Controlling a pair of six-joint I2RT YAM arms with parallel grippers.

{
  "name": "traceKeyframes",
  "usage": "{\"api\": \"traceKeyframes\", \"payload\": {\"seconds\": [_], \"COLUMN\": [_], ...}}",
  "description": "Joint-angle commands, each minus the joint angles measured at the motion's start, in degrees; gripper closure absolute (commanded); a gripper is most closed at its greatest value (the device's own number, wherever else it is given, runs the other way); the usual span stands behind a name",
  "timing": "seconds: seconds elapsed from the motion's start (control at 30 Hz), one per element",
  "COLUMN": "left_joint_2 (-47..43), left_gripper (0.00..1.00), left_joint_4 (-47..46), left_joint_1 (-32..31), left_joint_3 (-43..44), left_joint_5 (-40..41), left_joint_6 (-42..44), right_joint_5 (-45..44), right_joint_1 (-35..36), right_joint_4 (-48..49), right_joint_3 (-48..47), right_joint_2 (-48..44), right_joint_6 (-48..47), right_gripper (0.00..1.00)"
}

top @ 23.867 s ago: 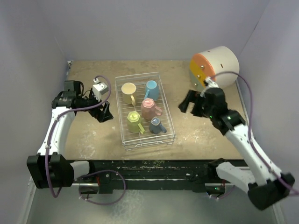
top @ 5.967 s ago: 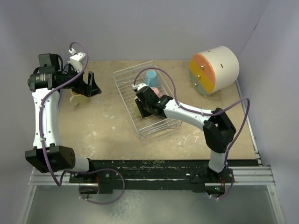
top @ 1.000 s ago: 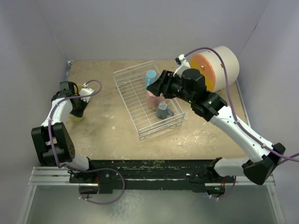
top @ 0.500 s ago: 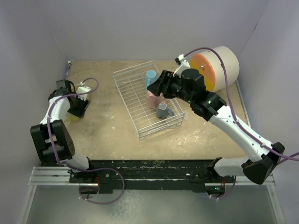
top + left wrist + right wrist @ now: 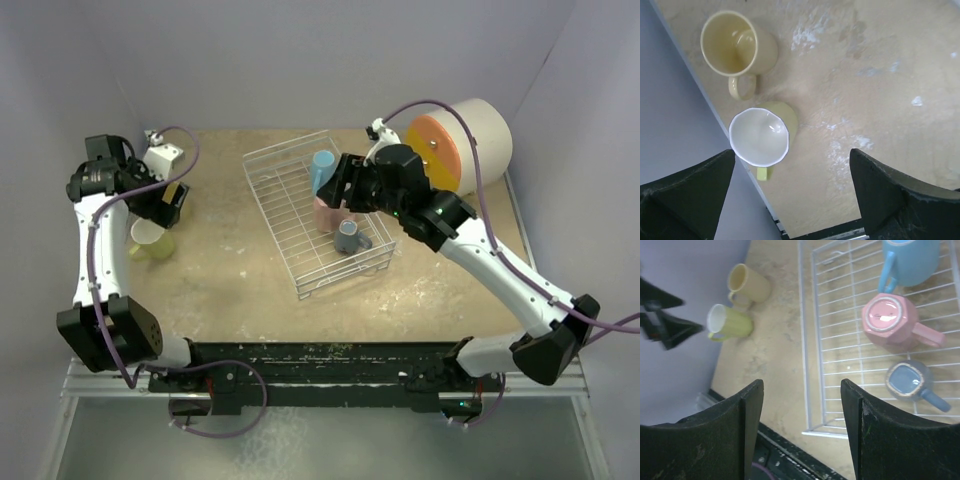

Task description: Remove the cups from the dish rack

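Cups left in the dish rack [image 5: 283, 210] number three: the pink cup [image 5: 888, 320], the light blue cup [image 5: 910, 260] and the grey-blue cup [image 5: 909, 380]. All are found below and to one side of the right claw [image 5: 801, 385], which is partly open and empty. The pink cup's handle is pointed away from that claw. The left claw [image 5: 792, 152], spread and also empty, is hung over the lime green cup [image 5: 762, 137] and the cream-yellow cup [image 5: 737, 50] on the surface [image 5: 880, 75], well apart from the rack. The right arm is judged nearer. No writing can be read.

Left arm [image 5: 92, 255] and right arm [image 5: 500, 272]: white link shells, black joints and bases, a purple cable [image 5: 432, 103] looping along each; fingers [image 5: 730, 440] black, wedge-shaped, matte, slightly scuffed
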State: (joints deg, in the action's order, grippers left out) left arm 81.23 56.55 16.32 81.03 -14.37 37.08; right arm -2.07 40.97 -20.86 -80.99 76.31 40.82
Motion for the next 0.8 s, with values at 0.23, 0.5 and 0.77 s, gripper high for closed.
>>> {"api": "traceKeyframes", "payload": {"seconds": [0.23,0.5,0.77], "left_joint_2": [3.2,1.3,-0.2], "left_gripper": [0.01,0.01,0.01], "left_joint_4": [17.2,15.0,16.0], "left_joint_1": [-4.0,-4.8,-4.8], "left_joint_3": [20.3,15.5,14.5], "left_joint_5": [-26.7,-28.9,-29.0], "left_joint_6": [-12.0,-13.8,-13.4], "right_joint_5": [-15.8,-15.8,-4.2], "right_joint_1": [1.2,0.4,-6.1], "right_joint_4": [-14.0,-13.9,-10.5], "right_joint_3": [-13.9,-9.7,-13.3], "right_joint_2": [14.2,15.4,20.1], "right_joint_6": [-10.2,-13.6,-23.0], "right_gripper": [0.34,0.33,0.34]}}
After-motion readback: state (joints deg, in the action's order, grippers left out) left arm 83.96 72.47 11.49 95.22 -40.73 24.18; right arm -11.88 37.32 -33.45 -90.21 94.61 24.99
